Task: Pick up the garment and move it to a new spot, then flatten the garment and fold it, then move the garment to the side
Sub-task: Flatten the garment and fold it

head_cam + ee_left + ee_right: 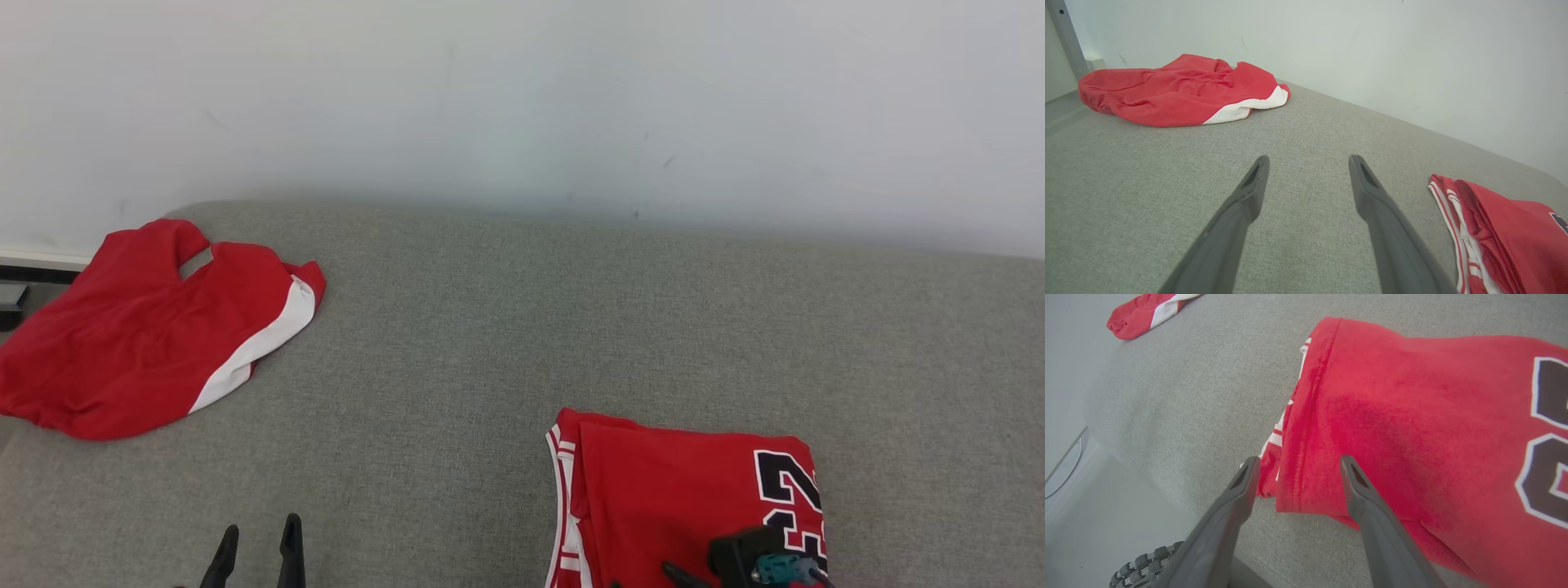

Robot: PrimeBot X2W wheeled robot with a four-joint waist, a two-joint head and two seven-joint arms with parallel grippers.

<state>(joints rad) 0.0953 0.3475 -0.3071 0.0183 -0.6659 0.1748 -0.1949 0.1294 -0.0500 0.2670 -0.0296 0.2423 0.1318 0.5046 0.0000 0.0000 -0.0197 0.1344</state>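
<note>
We're hovering right gripper, fingers spread, empty, above corner of folded jersey, frame centre. Left gripper gaping, empty; jersey lying lower right.

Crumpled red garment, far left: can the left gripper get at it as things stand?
Probably yes. The left gripper is open, and bare grey cushion lies between it and the crumpled red garment. Whether the arm stretches that far is unclear.

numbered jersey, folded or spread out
Folded. The numbered jersey lies as a compact rectangle on the grey cushion, with striped trim layers stacked under its left edge.
</note>
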